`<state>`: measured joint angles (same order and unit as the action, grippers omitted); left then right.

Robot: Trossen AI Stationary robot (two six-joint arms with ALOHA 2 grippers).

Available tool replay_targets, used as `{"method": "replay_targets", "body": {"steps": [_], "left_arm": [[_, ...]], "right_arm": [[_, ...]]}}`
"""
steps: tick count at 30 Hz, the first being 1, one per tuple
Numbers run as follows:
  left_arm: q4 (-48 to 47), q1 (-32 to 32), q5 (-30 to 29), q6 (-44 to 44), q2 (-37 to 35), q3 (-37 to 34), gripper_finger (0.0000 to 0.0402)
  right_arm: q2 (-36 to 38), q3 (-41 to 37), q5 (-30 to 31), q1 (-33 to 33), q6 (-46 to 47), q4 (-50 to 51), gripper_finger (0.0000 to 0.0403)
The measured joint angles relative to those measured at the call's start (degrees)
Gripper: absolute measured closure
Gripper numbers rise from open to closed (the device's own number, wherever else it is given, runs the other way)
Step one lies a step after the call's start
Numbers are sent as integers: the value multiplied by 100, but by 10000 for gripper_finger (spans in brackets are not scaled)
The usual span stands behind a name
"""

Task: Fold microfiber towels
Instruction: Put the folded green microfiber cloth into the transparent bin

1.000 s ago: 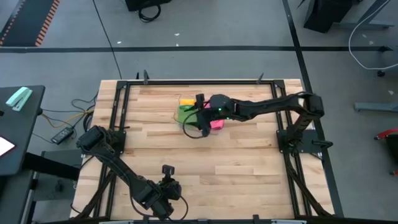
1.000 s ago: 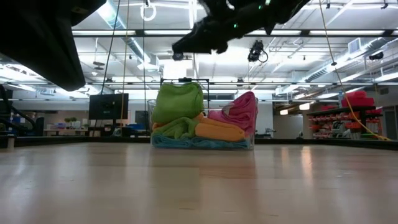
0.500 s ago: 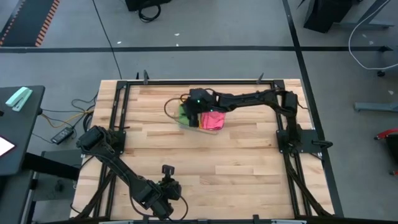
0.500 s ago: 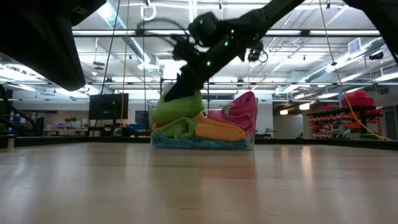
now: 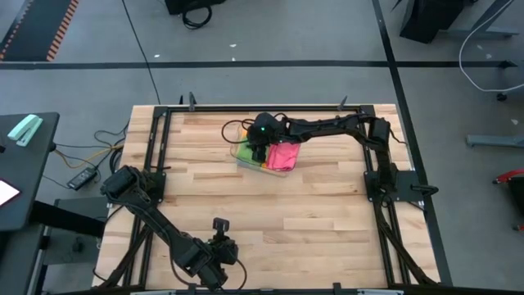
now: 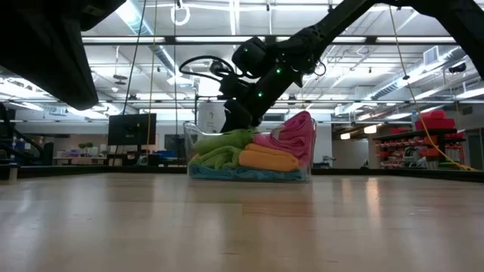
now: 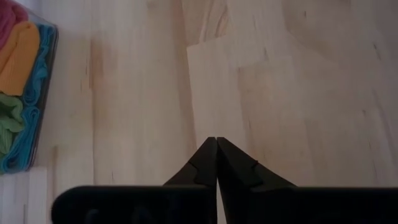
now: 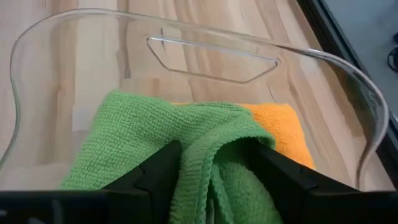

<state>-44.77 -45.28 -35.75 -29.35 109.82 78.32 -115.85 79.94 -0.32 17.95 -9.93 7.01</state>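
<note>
- Resting bunched in the clear tray (image 8: 373, 118) at the counter's (image 5: 327, 213) far side, the green towel (image 8: 155, 124) lies beside the orange (image 6: 266, 159), pink (image 5: 284, 155) and blue (image 6: 242, 173) towels.
- Progress: no towel is folded or laid out yet.
- Right end effector (image 8: 214, 171): fingers straddle a raised fold of the green towel, partly closed around it.
- Left end effector (image 7: 216, 163): closed, empty, over the counter's near edge.

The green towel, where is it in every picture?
High view: green towel at the tray's left end, beside the right gripper.
Low view: left in the pile.
Left wrist view: at the edge.
Right wrist view: between the jaws.
Shared landmark: the clear tray.
</note>
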Motion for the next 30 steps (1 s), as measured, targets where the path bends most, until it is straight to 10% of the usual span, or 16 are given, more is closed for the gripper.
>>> {"method": "replay_targets", "body": {"steps": [20, 30], "left_arm": [[89, 0, 1, -39, 0, 0, 390], [125, 0, 0, -50, 0, 0, 375]], "right_arm": [[845, 4, 385, 153, -458, -24, 114], [1077, 12, -794, -266, -1085, -222, 158]]}}
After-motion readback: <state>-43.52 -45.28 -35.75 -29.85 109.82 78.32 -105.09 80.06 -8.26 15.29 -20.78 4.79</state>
